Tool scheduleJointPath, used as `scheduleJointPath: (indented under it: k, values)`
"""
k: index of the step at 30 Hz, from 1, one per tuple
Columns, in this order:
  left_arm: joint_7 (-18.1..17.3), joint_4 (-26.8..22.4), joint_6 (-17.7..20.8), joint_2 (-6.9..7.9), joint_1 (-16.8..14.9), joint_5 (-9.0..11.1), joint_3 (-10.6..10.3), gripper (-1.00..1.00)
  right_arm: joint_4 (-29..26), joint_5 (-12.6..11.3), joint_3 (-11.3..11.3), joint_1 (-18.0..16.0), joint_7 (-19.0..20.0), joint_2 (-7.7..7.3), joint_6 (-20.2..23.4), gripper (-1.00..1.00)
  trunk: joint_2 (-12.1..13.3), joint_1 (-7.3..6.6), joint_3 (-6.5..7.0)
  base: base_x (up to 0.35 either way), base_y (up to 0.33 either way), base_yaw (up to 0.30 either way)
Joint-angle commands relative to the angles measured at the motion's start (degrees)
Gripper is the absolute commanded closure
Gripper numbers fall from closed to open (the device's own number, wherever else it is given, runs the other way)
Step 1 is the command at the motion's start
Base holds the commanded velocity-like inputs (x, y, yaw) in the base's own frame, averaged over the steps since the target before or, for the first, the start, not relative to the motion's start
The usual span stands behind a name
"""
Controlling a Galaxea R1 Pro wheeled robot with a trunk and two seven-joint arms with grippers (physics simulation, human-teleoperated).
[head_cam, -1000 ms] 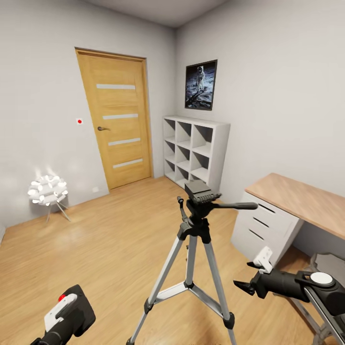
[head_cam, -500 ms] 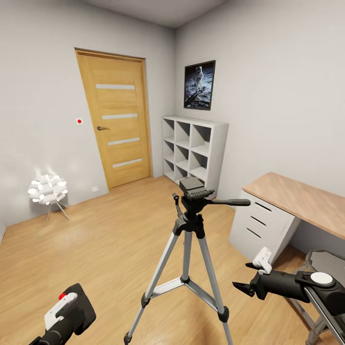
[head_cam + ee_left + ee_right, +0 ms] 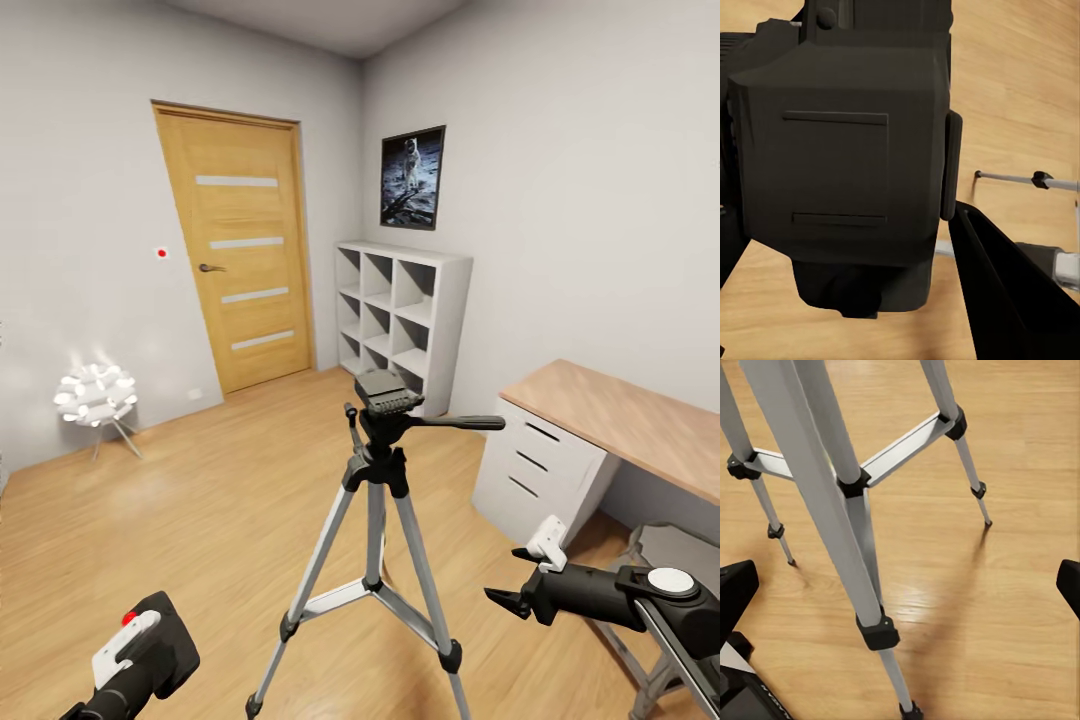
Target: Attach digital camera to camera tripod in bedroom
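The left gripper sits low at the left of the head view, clenched around the digital camera, whose black body and red button show above the white finger. In the left wrist view the digital camera is pressed close to the lens, its flat black underside facing out, with one dark finger running along its side.

The right gripper is low at the right of the head view, released, with nothing between its fingers. One white finger is raised and one black finger points toward the camera tripod. In the right wrist view the dark fingertips stand wide apart at the two edges, and the camera tripod stands between them on the floor.

The tripod stands upright on the light wood floor in the middle of the bedroom, between the two arms and farther out. Its silver legs are spread, its black head is bare on top, and its long pan handle points toward the desk.

The desk has a wood top and white drawers. Behind the tripod a white cube shelf stands against the wall, beneath a framed astronaut picture. The wooden door is shut, and a glowing white lamp stands on the floor near it.
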Motion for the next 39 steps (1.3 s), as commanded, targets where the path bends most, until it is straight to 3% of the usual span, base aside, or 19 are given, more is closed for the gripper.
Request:
scheduleJointPath:
  k: [1, 17, 39]
  values:
    - [0.3, -0.1, 0.2, 0.01, 0.0, 0.4, 0.0, 1.0, 0.0, 0.0, 0.1, -0.1, 0.1, -0.03, 0.4, -1.0, -0.1, 0.02, -0.08, 0.0, -0.059, 0.052]
    - [0.3, -0.1, 0.2, 0.01, 0.0, 0.4, 0.0, 1.0, -0.2, -0.1, 0.1, -0.1, 0.1, -0.05, 0.4, -1.0, -0.1, 0.02, -0.08, 0.0, -0.013, 0.13]
    - [0.3, -0.1, 0.2, 0.01, 0.0, 0.4, 0.0, 1.0, -0.2, -0.1, 0.1, 0.0, 0.1, -0.06, 0.4, -1.0, -0.1, 0.02, -0.08, 0.045, -0.036, 0.012]
